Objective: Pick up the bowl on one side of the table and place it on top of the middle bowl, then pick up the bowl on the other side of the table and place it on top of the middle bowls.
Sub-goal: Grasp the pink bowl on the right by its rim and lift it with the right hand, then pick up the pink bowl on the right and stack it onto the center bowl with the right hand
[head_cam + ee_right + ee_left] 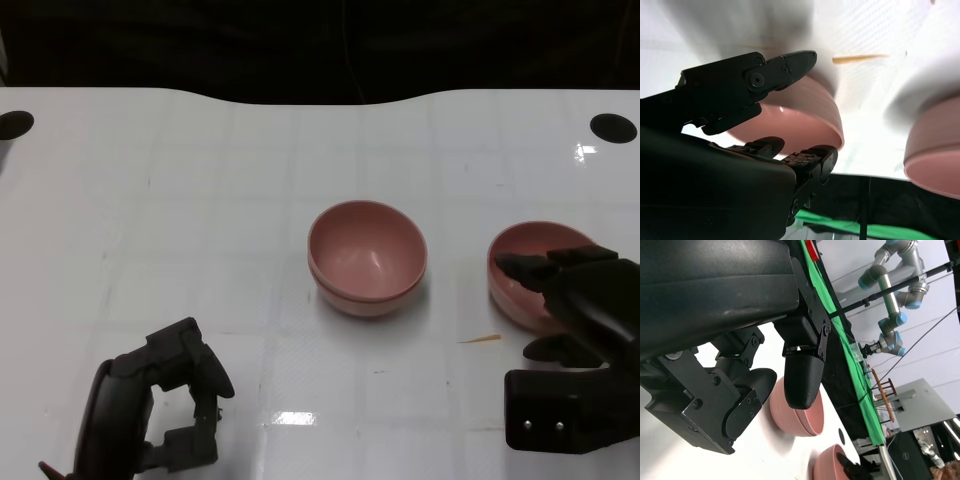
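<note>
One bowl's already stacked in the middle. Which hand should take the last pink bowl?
Right. The right hand is already at the side bowl, fingers reaching over its rim. The left hand holds nothing and sits on the far side of the middle stack, so it would probably have to cross over.

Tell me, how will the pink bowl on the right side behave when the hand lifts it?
The right bowl looks like stiff, thin plastic, so probably light. Its glossy, rounded wall may slip between the fingers of the right hand. On its narrow base, it could tip if pushed at the rim.
</note>
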### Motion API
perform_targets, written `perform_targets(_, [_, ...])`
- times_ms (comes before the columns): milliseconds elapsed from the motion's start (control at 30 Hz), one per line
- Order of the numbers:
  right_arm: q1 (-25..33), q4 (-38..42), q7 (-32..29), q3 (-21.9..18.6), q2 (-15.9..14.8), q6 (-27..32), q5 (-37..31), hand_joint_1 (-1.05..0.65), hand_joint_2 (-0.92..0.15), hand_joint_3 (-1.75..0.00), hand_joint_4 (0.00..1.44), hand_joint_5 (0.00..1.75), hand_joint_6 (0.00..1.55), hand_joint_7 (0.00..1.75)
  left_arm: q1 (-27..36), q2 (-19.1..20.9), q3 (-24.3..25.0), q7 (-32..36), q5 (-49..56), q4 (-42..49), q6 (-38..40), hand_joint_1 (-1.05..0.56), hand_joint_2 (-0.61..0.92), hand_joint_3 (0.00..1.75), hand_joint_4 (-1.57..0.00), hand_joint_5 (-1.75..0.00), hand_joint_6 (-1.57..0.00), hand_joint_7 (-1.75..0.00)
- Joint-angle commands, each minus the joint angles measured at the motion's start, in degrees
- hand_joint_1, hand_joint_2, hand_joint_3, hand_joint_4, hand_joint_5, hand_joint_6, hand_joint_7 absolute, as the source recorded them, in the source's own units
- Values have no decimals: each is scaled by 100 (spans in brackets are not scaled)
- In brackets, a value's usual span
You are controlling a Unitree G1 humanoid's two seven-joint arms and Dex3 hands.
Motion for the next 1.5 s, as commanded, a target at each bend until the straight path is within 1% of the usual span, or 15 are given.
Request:
perform_targets(33, [-198,271,30,112,-31,102,51,-37,-88,-1,42,15,44,5,27,23,30,-47,-10,-19,-45,2,29,156,-90,-175,-85,-159])
perform_targets(200, [-330,573,-43,307,42,319,5,-34,-91,-1,53,15,51,5,89,31,43,-18,98,-117,19,2,30,156,-89,-175,-85,-158])
perform_targets(300, [-407,737,-230,413,46,401,-79,-32,-92,-2,73,20,62,7,99,35,38,-30,114,-118,-5,1,30,157,-89,-175,-85,-158])
perform_targets(400, [-454,930,-685,468,-3,147,-29,-23,-91,-1,102,42,90,9,114,34,28,-39,117,-137,-16,1,29,158,-89,-175,-84,-158])
perform_targets(467, [-475,1021,-960,470,-44,-117,43,-17,-89,0,93,104,112,7,114,27,21,-50,102,-119,-67,1,30,157,-89,-175,-84,-158])
perform_targets(567, [-525,1153,-1229,472,-91,-434,102,-13,-89,0,87,150,128,10,119,22,14,-38,129,-119,-95,1,30,157,-89,-175,-84,-157])
perform_targets(633, [-558,1230,-1396,478,-102,-561,97,-7,-90,-1,88,169,97,105,123,24,20,11,212,-126,-100,1,31,156,-88,-175,-84,-157])
perform_targets(733, [-664,1370,-1624,500,-101,-727,79,-7,-91,-2,85,174,73,153,139,15,25,55,301,-169,-72,1,31,156,-88,-175,-83,-158])
perform_targets(800, [-738,1427,-1851,520,-105,-830,26,-7,-90,-3,84,174,65,165,148,8,35,80,356,-192,-58,1,32,156,-88,-175,-83,-157])
perform_targets(967, [-894,1225,-2218,429,-95,-1141,115,-7,-88,-2,87,175,66,169,160,-15,52,91,378,-222,-19,2,32,156,-87,-175,-83,-158])
perform_targets(1133, [-997,862,-2306,344,12,-1255,211,-8,-89,-6,91,175,79,153,187,-14,63,129,466,-277,57,0,32,155,-86,-175,-82,-158])
perform_targets(1167, [-1026,763,-2269,326,60,-1267,261,-9,-83,-19,91,175,82,148,190,-17,59,127,465,-289,62,0,32,155,-86,-175,-82,-158])
perform_targets(1200, [-1060,697,-2274,318,99,-1311,306,-8,-59,-69,92,175,79,155,197,-23,54,128,464,-304,77,0,32,155,-87,-175,-82,-158])
perform_targets(1267, [-1124,667,-2315,331,153,-1407,369,-8,-40,-106,94,175,76,165,200,-30,48,135,466,-307,83,0,32,154,-87,-175,-82,-158])
perform_targets(1500, [-1398,681,-2034,457,418,-1649,546,-14,-39,-119,95,175,73,174,199,-32,46,153,512,-301,109,0,31,155,-87,-175,-83,-157])
